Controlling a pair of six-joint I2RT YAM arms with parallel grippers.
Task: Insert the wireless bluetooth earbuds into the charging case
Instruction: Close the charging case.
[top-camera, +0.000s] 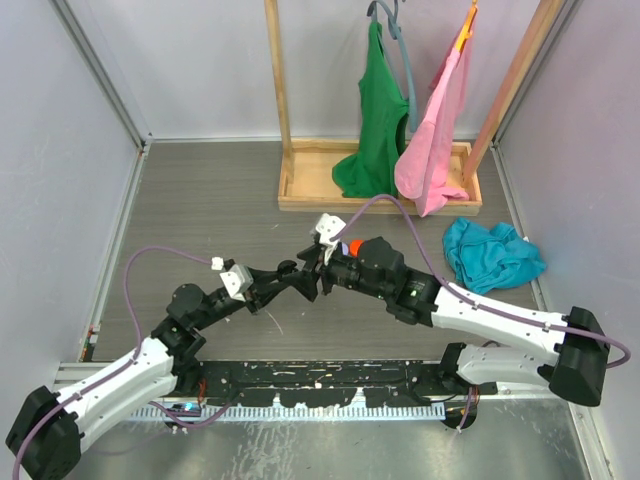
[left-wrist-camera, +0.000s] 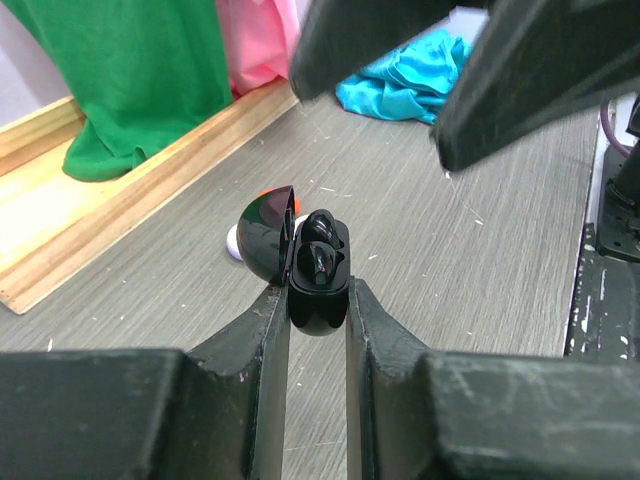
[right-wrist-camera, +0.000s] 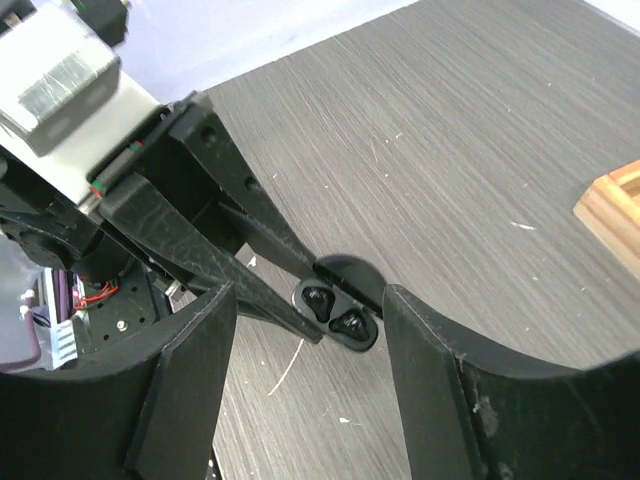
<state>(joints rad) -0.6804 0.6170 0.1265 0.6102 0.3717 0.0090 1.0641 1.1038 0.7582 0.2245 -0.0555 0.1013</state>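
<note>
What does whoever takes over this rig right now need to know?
Left gripper: shut on the charging case, whose lid is open.
Right gripper: open, empty, hovering over the case.
Done: two black earbuds sit in the case's wells.
Left: a red piece and a white/lilac piece lie on the table behind the lid, partly hidden. They are not buds. The lid is not yet closed.
</note>
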